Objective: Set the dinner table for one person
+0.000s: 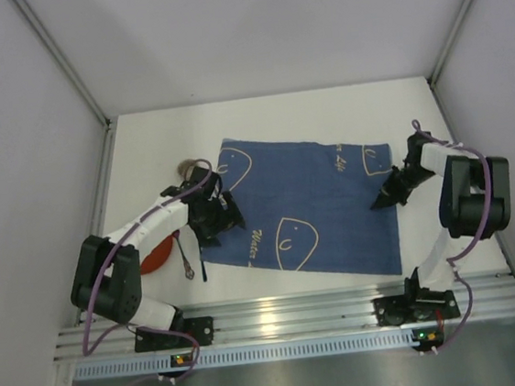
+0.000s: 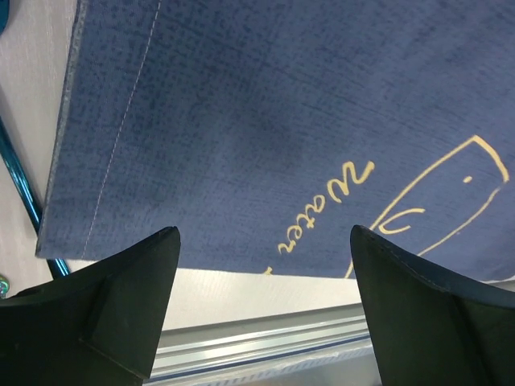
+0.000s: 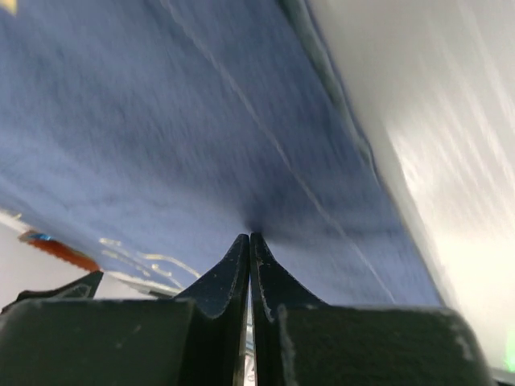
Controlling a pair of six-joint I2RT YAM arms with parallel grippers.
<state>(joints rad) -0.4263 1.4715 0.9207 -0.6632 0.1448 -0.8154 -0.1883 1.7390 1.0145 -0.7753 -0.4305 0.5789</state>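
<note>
The dinner table is a white matte top. A blue placemat with pale line drawings lies flat on its middle. My left gripper hovers open and empty over the placemat's left near corner; in the left wrist view its jaws stand wide apart above the mat's near edge. My right gripper is at the mat's right side. In the right wrist view its jaws are pressed together, tips in the blue cloth, which puckers there.
A red-orange plate lies under my left arm, with a spoon and a dark utensil beside it. A brownish object sits behind the left gripper. A teal handle lies left of the mat. An aluminium rail borders the near edge.
</note>
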